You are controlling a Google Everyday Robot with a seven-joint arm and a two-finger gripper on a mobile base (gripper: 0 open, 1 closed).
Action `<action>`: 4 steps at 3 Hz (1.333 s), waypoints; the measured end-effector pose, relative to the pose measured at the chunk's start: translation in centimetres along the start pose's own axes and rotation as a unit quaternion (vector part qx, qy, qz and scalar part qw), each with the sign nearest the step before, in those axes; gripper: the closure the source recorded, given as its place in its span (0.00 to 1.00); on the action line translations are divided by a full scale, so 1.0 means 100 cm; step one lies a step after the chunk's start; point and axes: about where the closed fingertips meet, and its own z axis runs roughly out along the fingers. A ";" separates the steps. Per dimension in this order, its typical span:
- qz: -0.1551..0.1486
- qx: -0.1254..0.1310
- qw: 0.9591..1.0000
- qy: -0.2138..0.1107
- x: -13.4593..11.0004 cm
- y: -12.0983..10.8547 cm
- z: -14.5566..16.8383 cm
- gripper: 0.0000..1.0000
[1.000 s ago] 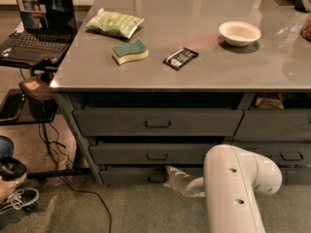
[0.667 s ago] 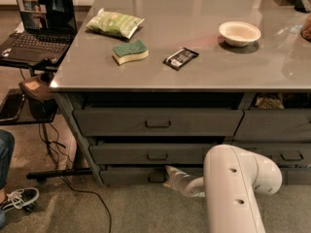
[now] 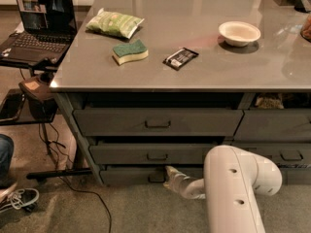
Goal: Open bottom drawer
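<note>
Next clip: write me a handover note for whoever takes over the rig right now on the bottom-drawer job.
Claw: low down at the front of the bottom drawer, just right of its handle. I cannot tell whether it has hold of the handle.
Bottom drawer: the front looks flush and is not pulled out.
Done: the reach to the handle.
Left: make sure of the grip on the handle, then pull the drawer straight out.

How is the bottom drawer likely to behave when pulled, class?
The bottom drawer probably slides straight out, staying rigid: flat, low front. Its small loop handle may slip from the claw, which sits just beside it at the drawer front.
</note>
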 end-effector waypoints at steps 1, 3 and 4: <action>0.000 0.000 1.000 0.000 0.000 0.000 0.000 1.00; -0.036 0.001 0.999 -0.009 -0.007 0.014 -0.002 1.00; -0.041 0.000 0.999 -0.011 -0.004 0.027 -0.008 1.00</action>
